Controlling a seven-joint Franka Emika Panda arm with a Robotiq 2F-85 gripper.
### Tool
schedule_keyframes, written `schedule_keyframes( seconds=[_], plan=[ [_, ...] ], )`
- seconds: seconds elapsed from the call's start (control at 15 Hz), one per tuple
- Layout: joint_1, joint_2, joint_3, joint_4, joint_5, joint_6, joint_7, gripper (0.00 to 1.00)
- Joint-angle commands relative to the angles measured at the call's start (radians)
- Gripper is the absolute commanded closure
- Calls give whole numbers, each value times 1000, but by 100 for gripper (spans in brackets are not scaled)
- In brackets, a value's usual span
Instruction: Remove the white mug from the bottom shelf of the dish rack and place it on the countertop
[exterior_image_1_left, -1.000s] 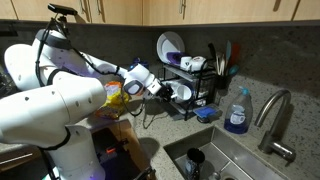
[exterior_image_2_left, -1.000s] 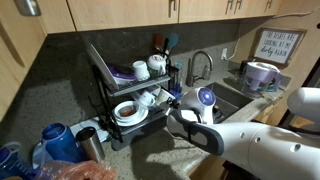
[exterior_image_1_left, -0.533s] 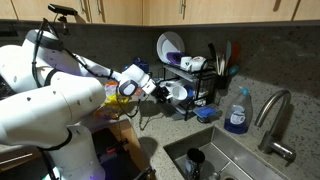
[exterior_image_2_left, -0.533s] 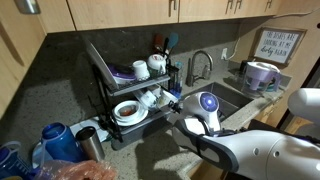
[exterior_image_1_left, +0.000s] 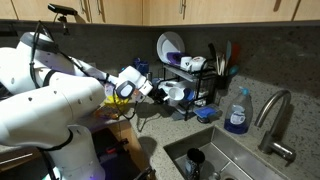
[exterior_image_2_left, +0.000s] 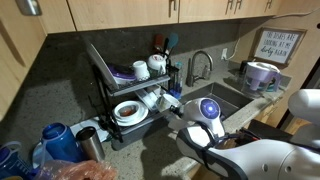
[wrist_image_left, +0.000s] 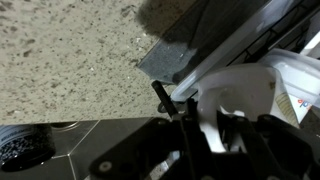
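Observation:
The white mug (wrist_image_left: 240, 92) fills the right of the wrist view, with my gripper (wrist_image_left: 222, 128) shut on its wall, one finger inside and one outside. In both exterior views the mug (exterior_image_1_left: 176, 94) (exterior_image_2_left: 166, 98) is at the front edge of the bottom shelf of the black dish rack (exterior_image_1_left: 203, 84) (exterior_image_2_left: 104, 82), held by my gripper (exterior_image_1_left: 166, 93) (exterior_image_2_left: 173, 103). The speckled countertop (wrist_image_left: 70, 50) lies beside and below the rack.
The bottom shelf also holds a white bowl (exterior_image_2_left: 128, 112) and another mug (exterior_image_2_left: 148, 99). The top shelf holds plates (exterior_image_1_left: 169, 46) and cups (exterior_image_2_left: 141, 70). A sink (exterior_image_1_left: 215, 157), faucet (exterior_image_1_left: 272, 112) and soap bottle (exterior_image_1_left: 237, 113) are beside the rack. Bottles and a bag (exterior_image_2_left: 60, 142) crowd one end.
My arm has drawn back a little from the rack, bringing the mug with it toward the shelf's front edge. The gripper stays shut on the mug.

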Motion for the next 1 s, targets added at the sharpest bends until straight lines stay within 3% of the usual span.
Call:
schedule_keyframes(
  seconds=[0.0, 0.93],
  plan=[
    [25, -39, -10, -18, -34, -27, 48, 98],
    [142, -110, 33, -56, -87, -135, 69, 98]
  ],
)
